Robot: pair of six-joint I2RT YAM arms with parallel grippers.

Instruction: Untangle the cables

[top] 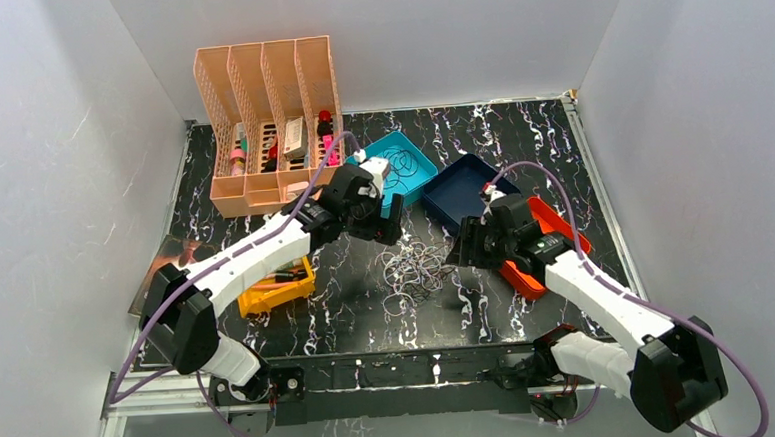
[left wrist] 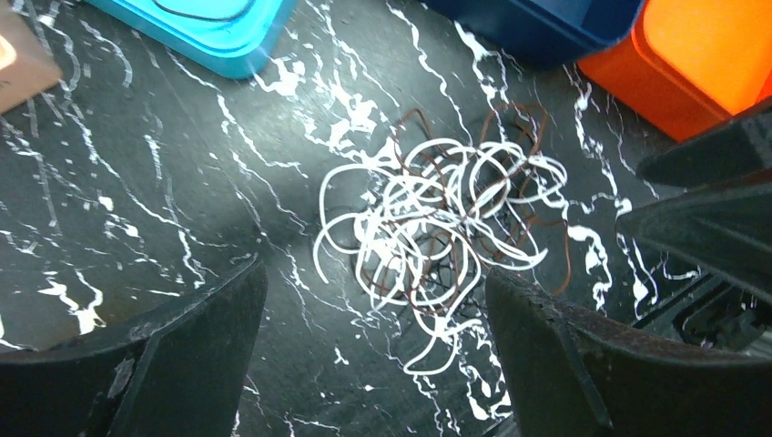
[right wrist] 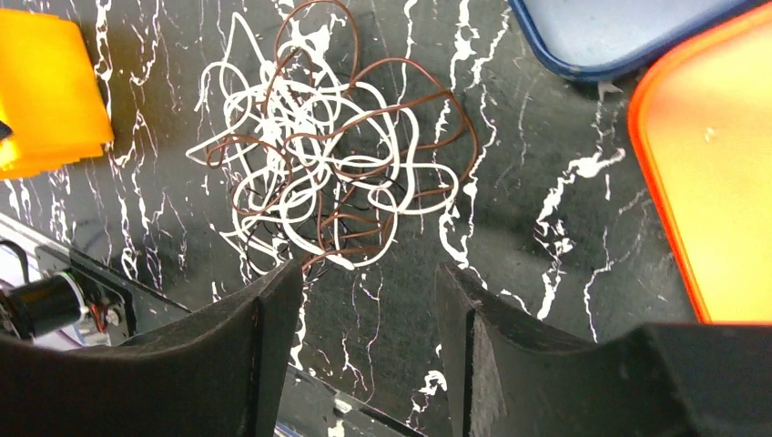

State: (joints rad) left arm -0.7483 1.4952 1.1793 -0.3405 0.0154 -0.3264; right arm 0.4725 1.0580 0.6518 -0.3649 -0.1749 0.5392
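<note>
1. Cables [top: 413,267] were recorded as one loose tangle of white, brown and a few black strands. The tangle lay on the marbled black table [top: 560,149], between the two grippers and apart from every tray.
2. Left gripper [left wrist: 373,364] was noted with its jaws spread wide and nothing held. It was poised above the table with the tangle just beyond its fingertips.
3. Right gripper [right wrist: 364,337] was noted with its jaws parted less widely, also empty. The near edge of the tangle lay just past its fingertips.
4. The step in hand was judged to be the approach for a grasp, since no strand in this clump had been drawn free.
5. The next move was judged to call for each gripper to be lowered onto a different outer loop and closed. The brown loop on the tangle's edge seemed the easiest start. A slow pull apart would be needed, or the whole clump might lift.
6. Containers:
   - Teal tray [top: 417,185]: black coiled loops were seen inside.
   - Navy tray [top: 459,190]: nothing was made out in it.
   - Orange tray [top: 538,211]: it was largely hidden by the right arm.
   - Yellow bin [top: 277,296]: dark items were seen, but could not be identified.
   - Peach file rack [top: 267,95]: assorted small objects were seen.
</note>
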